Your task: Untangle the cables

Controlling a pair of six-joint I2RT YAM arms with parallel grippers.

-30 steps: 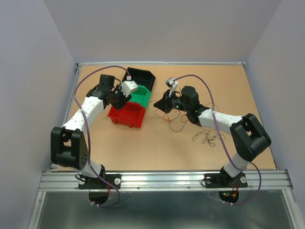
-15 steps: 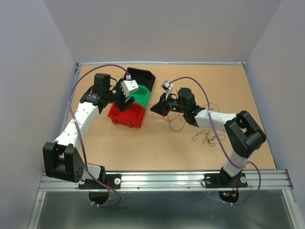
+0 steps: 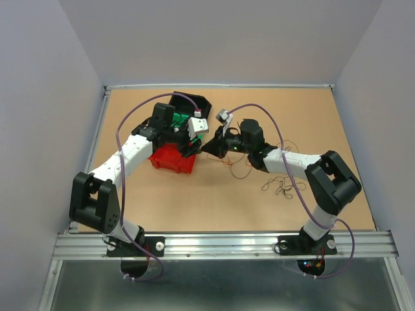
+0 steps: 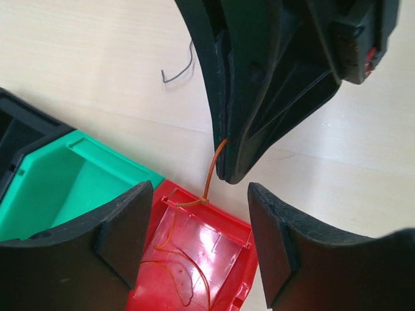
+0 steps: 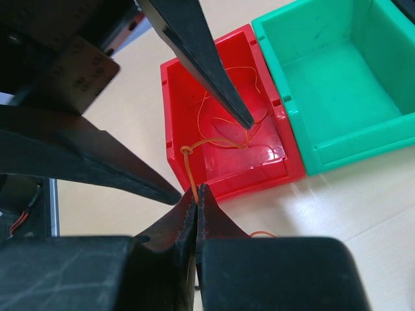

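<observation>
Top external view: both arms meet beside the red bin (image 3: pixel 170 161), and loose cables (image 3: pixel 282 186) lie on the surface (image 3: pixel 214 201) well to its right. Left wrist view: the left tool (image 4: pixel 201 236) hangs with its fingers apart above that bin. Right wrist view: the right tool (image 5: pixel 196 197) is clamped on an orange cable (image 5: pixel 190 162) that runs to the bin's rim.

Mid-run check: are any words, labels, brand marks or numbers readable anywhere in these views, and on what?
None can be read in any view.
The red bin, green bin and black bin show plain walls.
The left gripper and right gripper show no marking.
The lights by the right arm's base are glowing dots, not characters.
</observation>
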